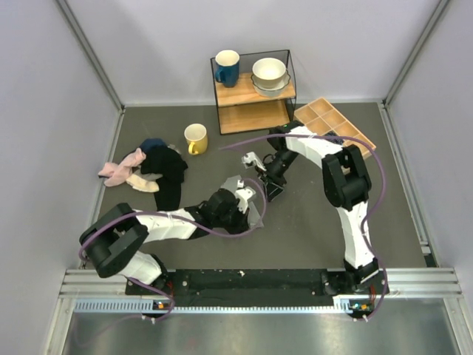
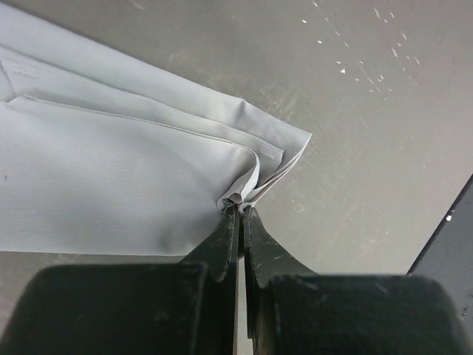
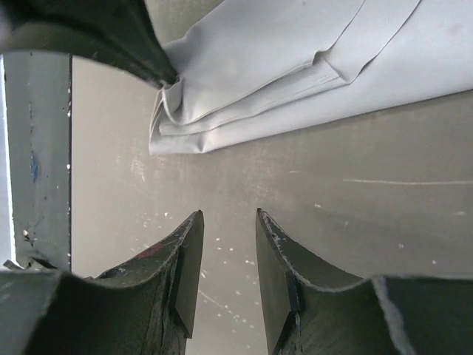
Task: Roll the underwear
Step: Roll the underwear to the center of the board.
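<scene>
Dark grey table (image 1: 310,222) between pale walls, scuffed and speckled white in the wrist views.

Left gripper (image 2: 238,211): pressed together on a bunched corner of the underwear (image 2: 111,170), several folded layers crimped between the tips, no gap showing. Probably gripped there to anchor or lift that corner as the starting point of the roll.

Right gripper (image 3: 229,222): spread a little, nothing between the jaws, pointed at bare table just beside the folded edge of the cloth and apart from it. Contact with the table not possible to tell. Seemingly poised to take the neighbouring edge, or to pin the cloth while the corner is turned over. A guess only.

Outward from the pinch: light grey cloth lying flat, folded in layers with stitched seams running along the fold. Set mid-table between the two wrists, partly hidden under the left one in the overhead view. No roll formed yet, judging by the flat layers, so likely an early stage.

Farther off, well apart from the work:
- A heap of dark and pink clothes (image 1: 162,166) to the left.
- A yellow mug (image 1: 196,138) behind it.
- A shelf (image 1: 251,92) at the back wall, carrying a blue mug (image 1: 227,66) and stacked bowls (image 1: 270,74).
- A wooden divided tray (image 1: 332,122) beside the shelf.
</scene>
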Robot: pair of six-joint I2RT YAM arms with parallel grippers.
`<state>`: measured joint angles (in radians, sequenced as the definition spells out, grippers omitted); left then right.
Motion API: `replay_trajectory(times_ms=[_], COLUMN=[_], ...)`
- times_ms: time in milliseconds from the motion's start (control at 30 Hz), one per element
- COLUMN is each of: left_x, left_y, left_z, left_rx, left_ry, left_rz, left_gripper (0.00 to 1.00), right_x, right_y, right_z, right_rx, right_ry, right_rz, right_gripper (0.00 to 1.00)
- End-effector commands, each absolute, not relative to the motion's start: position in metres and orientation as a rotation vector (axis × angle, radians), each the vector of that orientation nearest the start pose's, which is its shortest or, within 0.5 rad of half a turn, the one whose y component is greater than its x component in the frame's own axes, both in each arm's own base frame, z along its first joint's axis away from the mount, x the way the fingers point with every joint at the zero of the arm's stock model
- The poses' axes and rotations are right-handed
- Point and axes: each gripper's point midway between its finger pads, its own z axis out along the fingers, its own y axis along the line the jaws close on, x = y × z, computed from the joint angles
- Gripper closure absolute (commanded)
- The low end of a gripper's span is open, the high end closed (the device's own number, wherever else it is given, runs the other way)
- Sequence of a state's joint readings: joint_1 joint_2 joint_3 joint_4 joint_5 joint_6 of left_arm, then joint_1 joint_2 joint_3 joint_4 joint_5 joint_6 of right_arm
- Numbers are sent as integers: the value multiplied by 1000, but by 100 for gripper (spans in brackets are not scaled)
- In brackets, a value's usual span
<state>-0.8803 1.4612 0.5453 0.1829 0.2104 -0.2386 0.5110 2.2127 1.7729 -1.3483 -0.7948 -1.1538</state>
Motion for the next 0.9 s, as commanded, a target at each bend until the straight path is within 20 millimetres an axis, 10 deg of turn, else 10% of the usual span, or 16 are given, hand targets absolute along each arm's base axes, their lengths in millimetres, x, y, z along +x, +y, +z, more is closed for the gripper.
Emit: replay_trajectory(times_ms=[0, 400, 533, 867], left_x=[185, 202, 204, 209], left_y=[-291, -265, -261, -252], left_z=[35, 15, 6, -2], left_rx=[744, 459, 391, 325], left_ry=[2273, 2477, 2565, 2611], left_rz=[-936, -1101, -1138, -1131], left_gripper=[100, 100, 100, 100], right_x=[236, 217, 195, 211], right_y=[250, 264, 271, 322], right_z=[103, 126, 110, 79], right_rx=[-1986, -2010, -2086, -2224], right_ry=[1961, 1294, 1121, 1008], right_rz=[1341, 1167, 1066, 601], right_gripper=[65, 63, 60, 60])
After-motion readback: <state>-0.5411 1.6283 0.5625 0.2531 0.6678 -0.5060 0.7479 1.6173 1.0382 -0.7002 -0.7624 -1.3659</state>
